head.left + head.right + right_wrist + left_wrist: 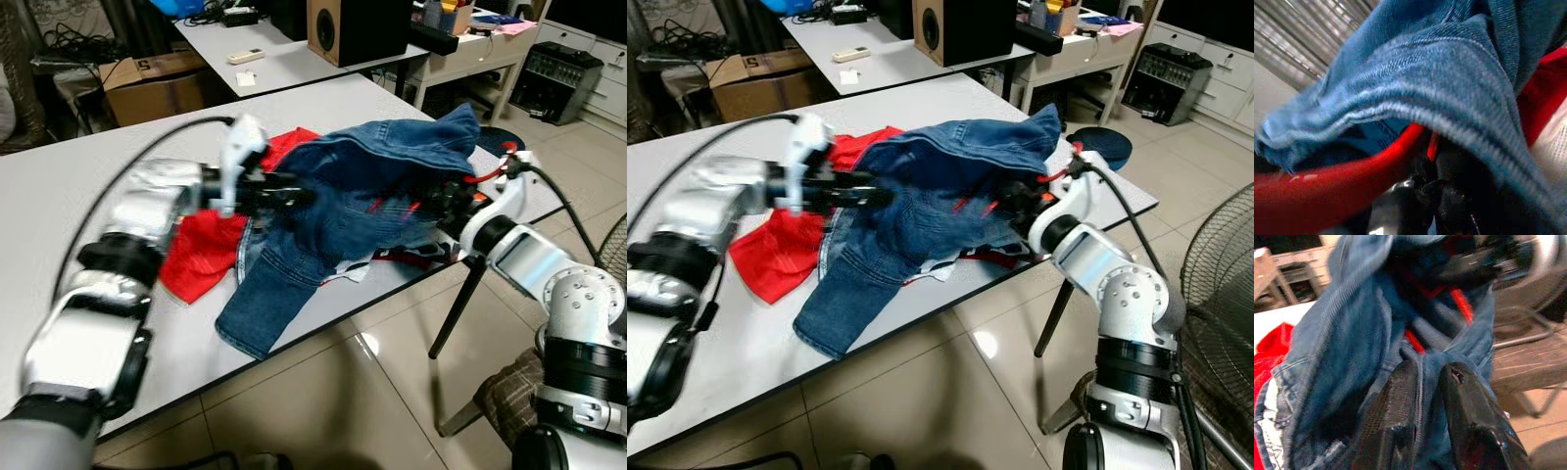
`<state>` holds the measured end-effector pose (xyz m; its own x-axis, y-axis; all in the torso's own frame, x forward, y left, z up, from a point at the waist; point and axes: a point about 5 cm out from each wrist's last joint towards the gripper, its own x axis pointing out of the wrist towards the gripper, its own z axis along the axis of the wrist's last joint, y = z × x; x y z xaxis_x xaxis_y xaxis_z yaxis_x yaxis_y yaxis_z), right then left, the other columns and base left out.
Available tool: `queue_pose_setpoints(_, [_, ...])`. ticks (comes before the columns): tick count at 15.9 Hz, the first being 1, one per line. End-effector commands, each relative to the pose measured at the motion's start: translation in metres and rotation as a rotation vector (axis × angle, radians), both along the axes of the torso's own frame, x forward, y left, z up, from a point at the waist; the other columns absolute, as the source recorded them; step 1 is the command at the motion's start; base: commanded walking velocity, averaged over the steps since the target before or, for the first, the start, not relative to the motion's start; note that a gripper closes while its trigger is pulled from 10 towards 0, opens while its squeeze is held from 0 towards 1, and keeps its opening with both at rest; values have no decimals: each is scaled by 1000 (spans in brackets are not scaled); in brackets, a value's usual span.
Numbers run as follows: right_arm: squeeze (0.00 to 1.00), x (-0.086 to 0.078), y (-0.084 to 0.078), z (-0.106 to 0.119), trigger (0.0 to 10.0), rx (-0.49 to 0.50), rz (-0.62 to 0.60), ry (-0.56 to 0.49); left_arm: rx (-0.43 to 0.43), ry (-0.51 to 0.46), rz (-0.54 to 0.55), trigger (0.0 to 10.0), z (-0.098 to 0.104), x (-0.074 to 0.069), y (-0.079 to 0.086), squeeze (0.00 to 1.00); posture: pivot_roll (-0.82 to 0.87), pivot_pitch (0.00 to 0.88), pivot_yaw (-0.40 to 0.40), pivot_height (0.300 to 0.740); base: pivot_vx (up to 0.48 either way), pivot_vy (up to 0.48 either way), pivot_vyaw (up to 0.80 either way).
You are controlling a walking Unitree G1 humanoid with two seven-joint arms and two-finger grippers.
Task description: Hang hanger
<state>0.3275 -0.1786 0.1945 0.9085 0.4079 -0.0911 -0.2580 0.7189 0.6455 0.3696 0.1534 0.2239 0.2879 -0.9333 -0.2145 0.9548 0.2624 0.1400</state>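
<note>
We have the denim jacket [362, 206] partly raised from the tabletop [59, 196], the red hanger [1462, 303] inside it. Our left tool [1422, 382] is clenched on denim; our right tool [1425, 171] seems to grip the hanger, though blur leaves us unable to tell. The trailing sleeve could snag the tabletop edge and drag the jacket off. The left wrist view reveals hanger arms that the head views mostly hide.

Setting: office-like workroom. Glossy beige tiled floor [392, 392]; long white tabletop [59, 196]; black wooden speaker [338, 29]; brown cardboard box [157, 83]; white drawer cabinet [612, 88].
</note>
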Motion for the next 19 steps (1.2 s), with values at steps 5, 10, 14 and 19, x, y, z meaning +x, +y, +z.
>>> queue_pose_setpoints(5, [0,5,5,18,10000,-53,50,-68,-25,-44,149,10000,15,-1,33,0,26,0,35,740,0,0,0])
queue_pose_setpoints(10, [0,-19,31,34,10000,-135,294,-162,-306,-95,400,10000,50,-23,81,0,27,0,55,740,0,0,480])
queue_pose_setpoints(14, [0,-48,42,47,10000,-204,489,-228,-151,-215,788,10000,43,-31,126,0,34,0,35,740,0,0,800])
queue_pose_setpoints(19, [0,-84,52,24,10000,-480,764,-234,-256,-248,573,10000,70,-71,88,0,52,0,-5,740,0,0,800])
